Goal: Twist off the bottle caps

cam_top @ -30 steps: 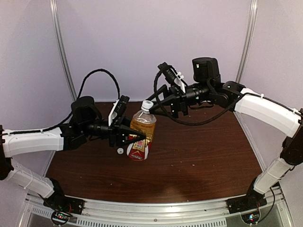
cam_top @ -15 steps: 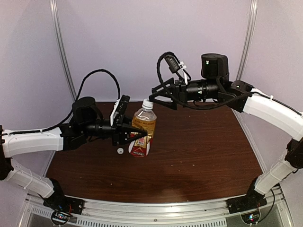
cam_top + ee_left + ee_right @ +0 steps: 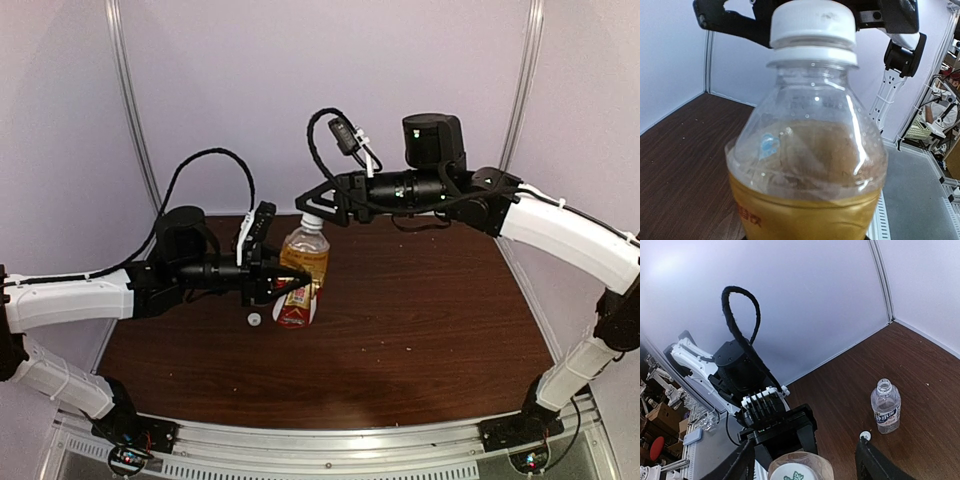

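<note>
Your left gripper (image 3: 289, 289) is closed on the lower, labelled part of the amber bottle (image 3: 303, 262). The bottle is held upright well above the table (image 3: 420, 320), left of centre. The left wrist view is filled by the bottle's shoulder and neck, so the grip can be read only from overhead.

The white cap (image 3: 313, 221) is seated on the neck of this bottle.

Your right gripper (image 3: 312, 208) reaches in from the right and sits over that cap. Its jaws are apart. In the right wrist view the fingers (image 3: 871, 464) stand one on each side of the cap, with a gap showing on both sides, and they grip nothing.

The clear bottle (image 3: 885, 407) has a white-blue label and holds colourless liquid. It stands upright on the table with its neck open.

A loose cap (image 3: 865, 435) lies flat on the table just beside the clear bottle and does not touch it. Overhead, this cap lies just near-left of the amber bottle's base. I cannot make out the clear bottle in that view.
</note>
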{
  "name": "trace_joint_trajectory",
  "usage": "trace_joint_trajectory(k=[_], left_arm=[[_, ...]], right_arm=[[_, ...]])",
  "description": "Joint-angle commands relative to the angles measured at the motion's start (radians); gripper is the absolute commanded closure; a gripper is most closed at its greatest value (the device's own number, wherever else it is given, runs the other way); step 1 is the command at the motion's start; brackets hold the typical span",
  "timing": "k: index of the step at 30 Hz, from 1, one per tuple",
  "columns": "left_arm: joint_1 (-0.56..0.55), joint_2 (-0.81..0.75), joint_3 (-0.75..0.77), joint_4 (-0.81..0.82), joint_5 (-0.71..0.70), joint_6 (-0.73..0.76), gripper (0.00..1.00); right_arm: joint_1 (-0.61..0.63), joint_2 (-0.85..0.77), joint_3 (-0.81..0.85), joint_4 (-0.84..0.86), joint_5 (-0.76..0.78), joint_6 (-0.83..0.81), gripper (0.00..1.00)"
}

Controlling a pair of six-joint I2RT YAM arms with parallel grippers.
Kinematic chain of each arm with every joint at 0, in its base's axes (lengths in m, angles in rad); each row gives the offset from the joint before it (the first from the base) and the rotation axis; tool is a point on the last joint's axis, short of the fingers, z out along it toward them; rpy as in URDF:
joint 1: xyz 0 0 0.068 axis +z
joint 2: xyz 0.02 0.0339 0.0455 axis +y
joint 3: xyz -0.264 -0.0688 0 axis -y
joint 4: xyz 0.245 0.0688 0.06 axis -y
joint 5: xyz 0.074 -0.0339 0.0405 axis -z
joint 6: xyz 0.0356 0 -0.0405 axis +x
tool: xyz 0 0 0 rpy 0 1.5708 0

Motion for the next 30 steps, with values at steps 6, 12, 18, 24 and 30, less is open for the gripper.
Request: trace_joint_trajectory(k=[6,12,18,24,30], left_arm=[[0.0,-0.03,0.029,0.015,-0.048,0.028,0.64],[0.0,-0.03,0.028,0.011,-0.058,0.03,0.64],[0.0,-0.03,0.027,0.008,-0.074,0.028,0.64],[0.0,-0.032,0.027,0.008,-0.078,0.028,0.64],[0.001,-0.034,0.025,0.032,-0.008,0.024,0.64]], right_arm=[[0.013,0.028,0.031,-0.036,0.022,0.012,0.42],[0.015,0.026,0.02,-0.034,0.005,0.01,0.54],[0.014,0.016,0.008,-0.023,-0.018,0.007,0.72],[0.014,-0.008,-0.006,-0.017,-0.002,-0.049,0.84],[-0.01,-0.012,0.001,-0.039,-0.098,-0.22,0.87]])
